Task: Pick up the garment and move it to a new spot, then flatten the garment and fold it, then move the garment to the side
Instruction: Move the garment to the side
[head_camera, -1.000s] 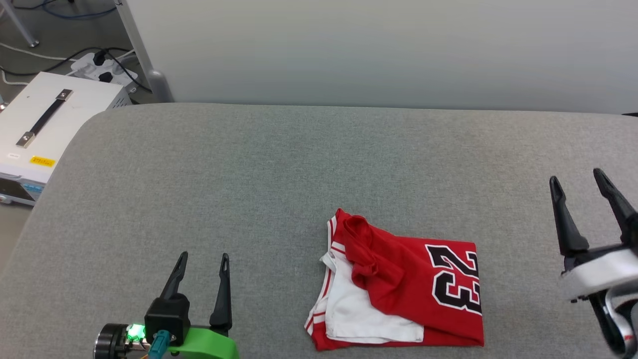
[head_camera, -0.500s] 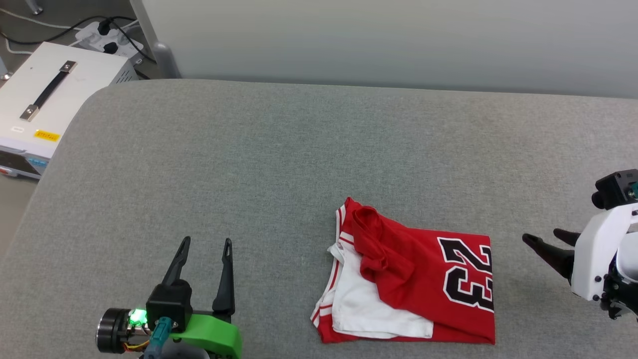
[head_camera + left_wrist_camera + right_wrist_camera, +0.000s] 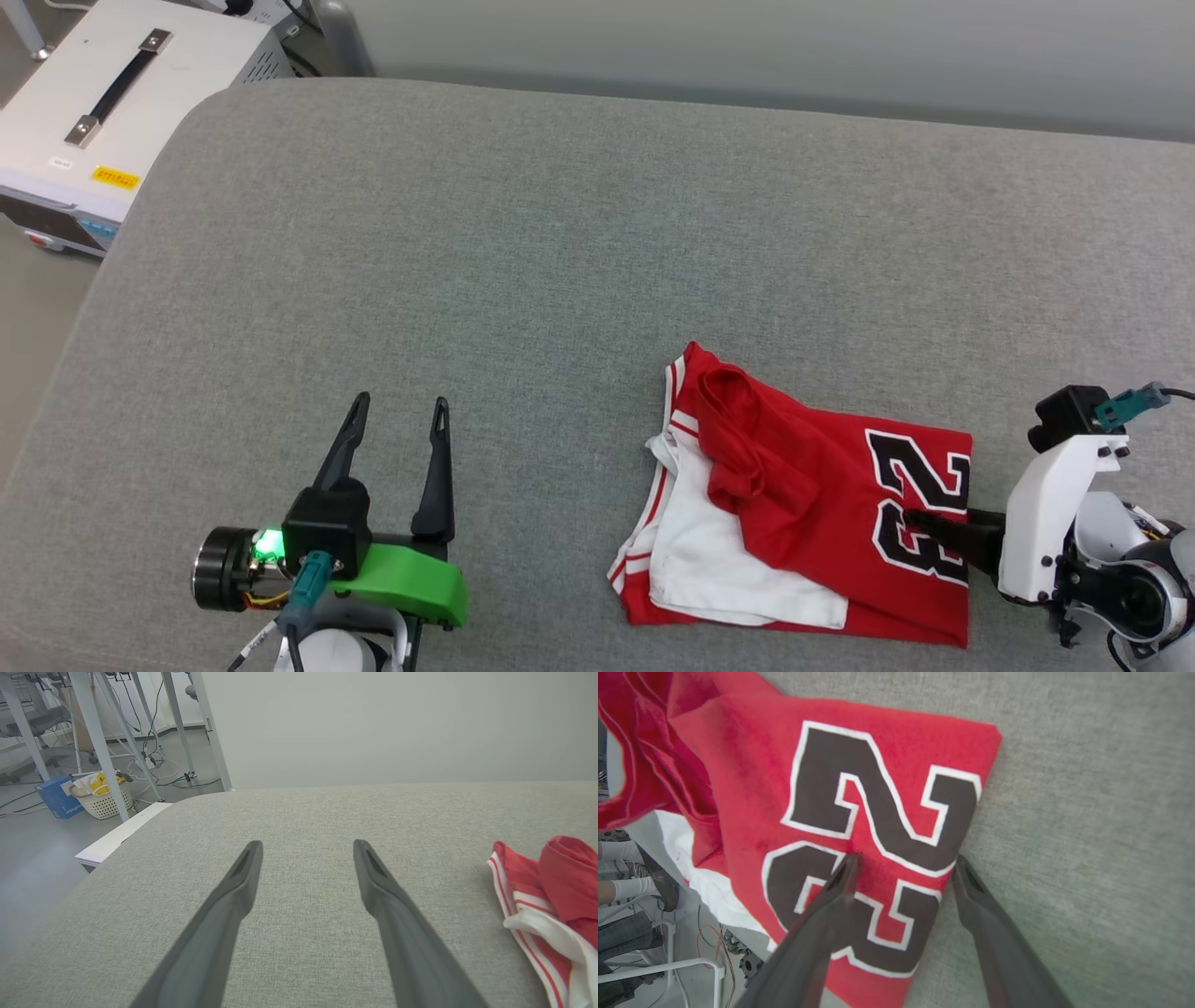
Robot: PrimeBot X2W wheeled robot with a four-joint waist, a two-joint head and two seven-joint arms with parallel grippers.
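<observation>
The right arm is reaching in low from the right, the right pincer (image 3: 906,859) pointing leftward with jaws spread wide and gripping nothing, one finger over the black number on the garment (image 3: 794,495), the other at its right edge. The garment is lying folded on the near right of the grey bench (image 3: 560,280), while the left pincer (image 3: 400,403) is hovering released at near left, fingers pointing away.
</observation>
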